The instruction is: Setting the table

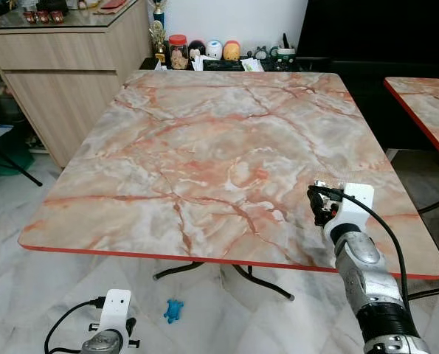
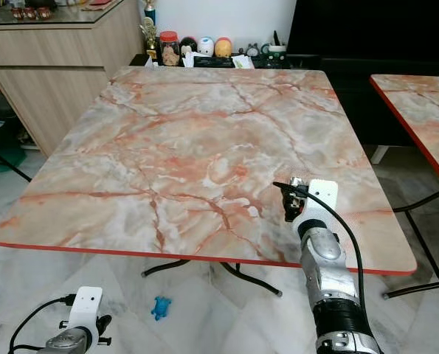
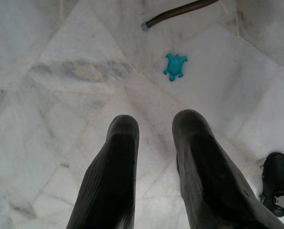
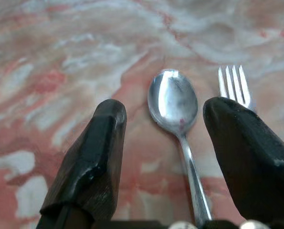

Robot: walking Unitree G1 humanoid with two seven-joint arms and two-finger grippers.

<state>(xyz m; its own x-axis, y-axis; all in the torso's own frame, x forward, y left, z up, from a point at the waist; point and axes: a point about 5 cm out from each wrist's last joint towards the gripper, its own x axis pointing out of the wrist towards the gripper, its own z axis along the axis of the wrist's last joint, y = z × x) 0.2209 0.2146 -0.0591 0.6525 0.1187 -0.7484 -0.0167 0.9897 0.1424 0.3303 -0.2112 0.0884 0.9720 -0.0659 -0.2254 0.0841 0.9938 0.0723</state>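
Marble-patterned table (image 1: 204, 155) bore a spoon (image 4: 174, 107) and fork (image 4: 233, 85) near its front right edge, apparently untouched, only the spoon between the right gripper's (image 4: 163, 143) wide-spread fingers.

The left gripper (image 3: 156, 143) hung below the table, fingers narrowly parted.

Head eyes look down across the table (image 1: 204, 162); left wrist faces floor (image 3: 60, 71), right wrist close over tabletop.

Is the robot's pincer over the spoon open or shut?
Open. The right pincer has its black fingers spread, with the spoon lying between them on the table.
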